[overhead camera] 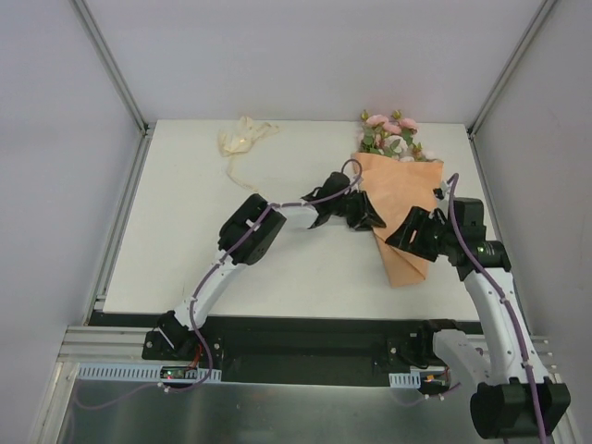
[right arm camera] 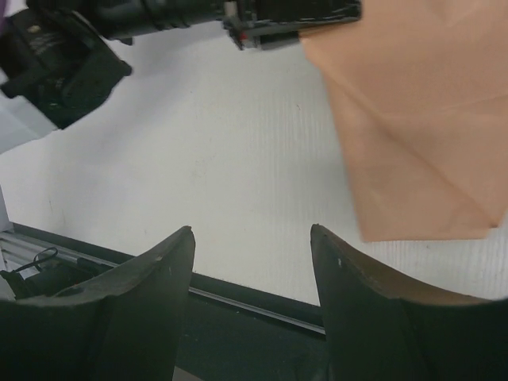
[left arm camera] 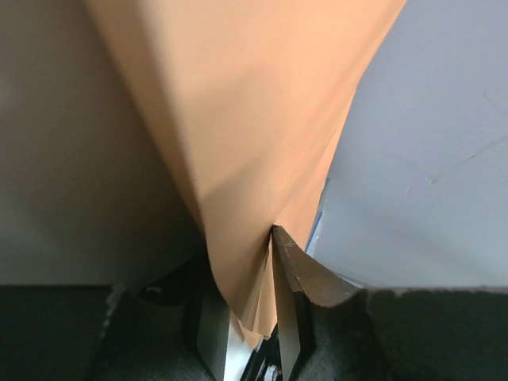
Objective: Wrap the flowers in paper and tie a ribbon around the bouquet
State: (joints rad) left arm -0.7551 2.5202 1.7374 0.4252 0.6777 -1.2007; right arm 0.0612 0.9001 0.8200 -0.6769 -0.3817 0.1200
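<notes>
Wrapping nearly done, judging by thin peach-orange paper sheet (overhead camera: pixel 404 199) coned around pale pink rose-like flowers (overhead camera: pixel 390 132) at its far end. Pinching cone's left edge with left gripper (left arm camera: pixel 250 305); right gripper (right arm camera: pixel 250 242) spread, empty, beside cone's near tip. Left to do: tying crinkled cream fabric ribbon (overhead camera: pixel 242 139), lying loose well left of cone.

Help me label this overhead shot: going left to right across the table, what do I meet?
Ribbon → left tool → right tool; the bouquet overlaps both tools, so it is omitted.
</notes>
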